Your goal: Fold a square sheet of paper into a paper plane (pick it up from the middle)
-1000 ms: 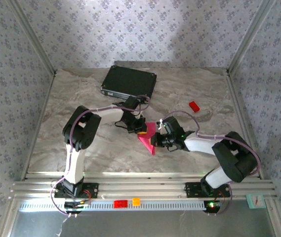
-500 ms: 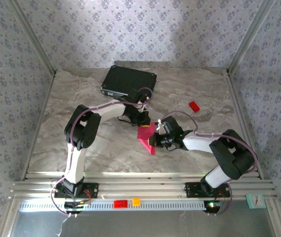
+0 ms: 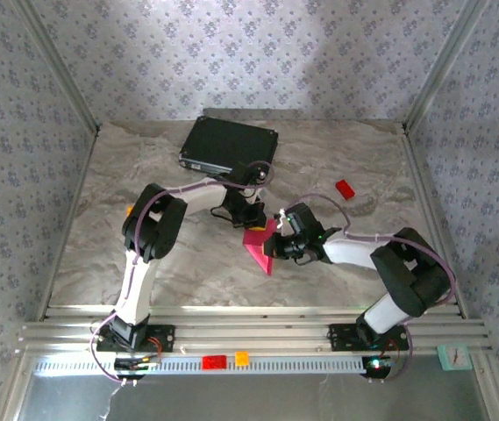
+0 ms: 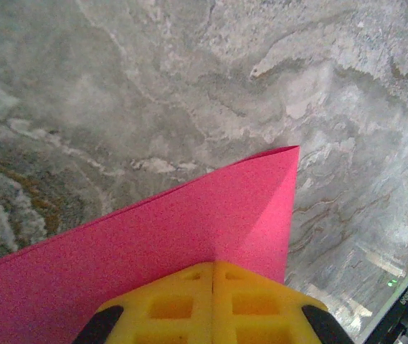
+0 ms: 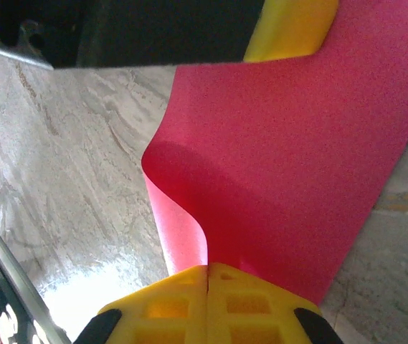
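Two grippers share one sheet at the middle of the table (image 3: 109, 254), on the near side of the black case (image 3: 230, 145). I see the left gripper (image 4: 212, 279) pinching the far edge of the square sheet of paper (image 3: 260, 250), and the right gripper (image 5: 209, 283) pinching its right side. Left wrist view: one crease runs to a folded corner. Right wrist view: the sheet bows in a loose, uncreased curve. I judge the work early; no slim dart exists, so most folds and the centre crease remain

Magenta-pink square sheet of paper (image 3: 260, 246), folded, curled, mid-table
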Robot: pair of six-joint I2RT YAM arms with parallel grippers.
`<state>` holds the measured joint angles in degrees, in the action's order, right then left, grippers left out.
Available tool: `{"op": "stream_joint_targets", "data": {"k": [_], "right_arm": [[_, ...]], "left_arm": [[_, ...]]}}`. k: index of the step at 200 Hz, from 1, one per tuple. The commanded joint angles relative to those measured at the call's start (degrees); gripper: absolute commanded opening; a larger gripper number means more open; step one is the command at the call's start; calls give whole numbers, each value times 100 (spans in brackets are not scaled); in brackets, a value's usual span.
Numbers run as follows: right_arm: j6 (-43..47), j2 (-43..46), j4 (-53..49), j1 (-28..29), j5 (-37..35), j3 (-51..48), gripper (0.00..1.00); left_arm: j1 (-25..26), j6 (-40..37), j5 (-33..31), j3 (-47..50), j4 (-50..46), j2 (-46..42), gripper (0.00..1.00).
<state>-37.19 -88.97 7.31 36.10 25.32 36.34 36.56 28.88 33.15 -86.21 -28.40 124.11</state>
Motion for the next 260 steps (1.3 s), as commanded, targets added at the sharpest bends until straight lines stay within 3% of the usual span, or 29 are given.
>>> {"op": "stream_joint_targets", "data": {"k": [1, 260], "right_arm": [[306, -90, -348, -58, -71, 188, 0], [356, -366, -247, -235, -54, 327, 0]], "left_arm": [[64, -129, -137, -95, -293, 179, 7], [101, -93, -133, -130, -378, 148, 6]]}}
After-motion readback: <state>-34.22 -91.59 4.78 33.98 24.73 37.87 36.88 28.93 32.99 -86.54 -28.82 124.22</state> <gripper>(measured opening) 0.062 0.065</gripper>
